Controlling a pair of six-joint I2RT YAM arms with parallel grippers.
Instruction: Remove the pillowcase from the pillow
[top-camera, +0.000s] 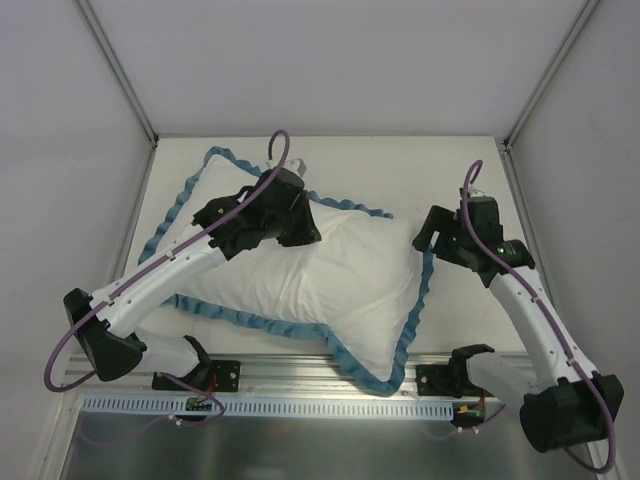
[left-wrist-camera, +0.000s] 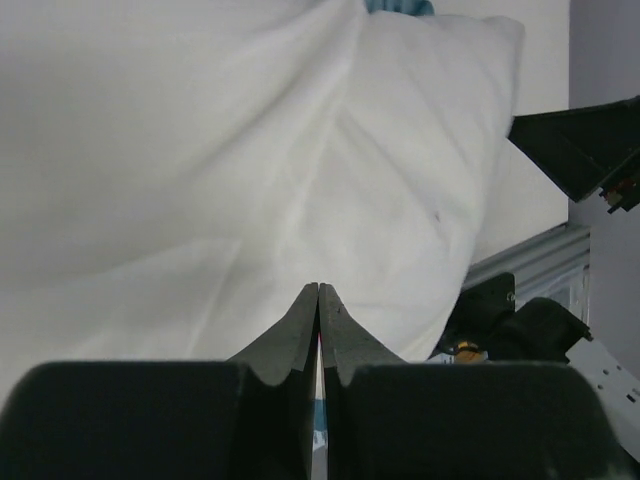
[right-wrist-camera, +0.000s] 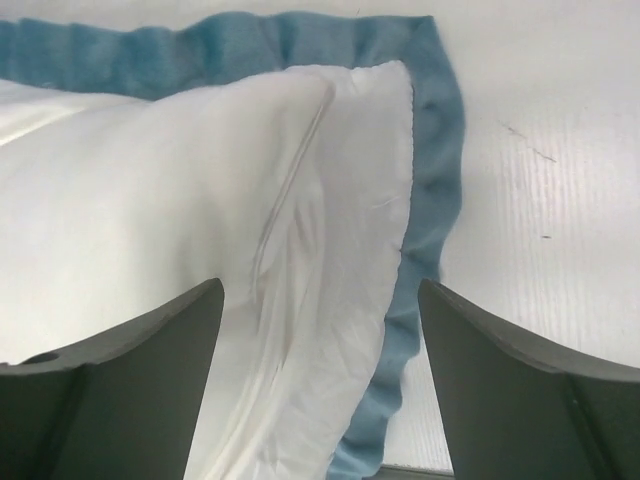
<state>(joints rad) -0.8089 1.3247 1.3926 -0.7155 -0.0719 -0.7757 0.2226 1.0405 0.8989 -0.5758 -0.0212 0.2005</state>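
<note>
The pillowcase (top-camera: 205, 200) lies white side up, its teal ruffled edge (top-camera: 260, 322) running round a plump white mass, the pillow (top-camera: 350, 285). I cannot tell where cover ends and cushion begins. My left gripper (top-camera: 305, 235) hovers over the mass's upper middle, shut, tips clear of the white cloth (left-wrist-camera: 330, 200); no fold shows between the jaws. My right gripper (top-camera: 428, 235) hangs open at the right end. In the right wrist view its jaws (right-wrist-camera: 320, 290) stand wide apart above the white corner (right-wrist-camera: 340, 200) and the teal frill (right-wrist-camera: 435, 190), touching neither.
White table top (top-camera: 450, 170) lies bare to the right and behind. Grey enclosure walls (top-camera: 60, 120) stand on three sides. A metal rail (top-camera: 330, 375) with both arm bases runs along the near edge. The right arm's gripper shows dark in the left wrist view (left-wrist-camera: 585, 150).
</note>
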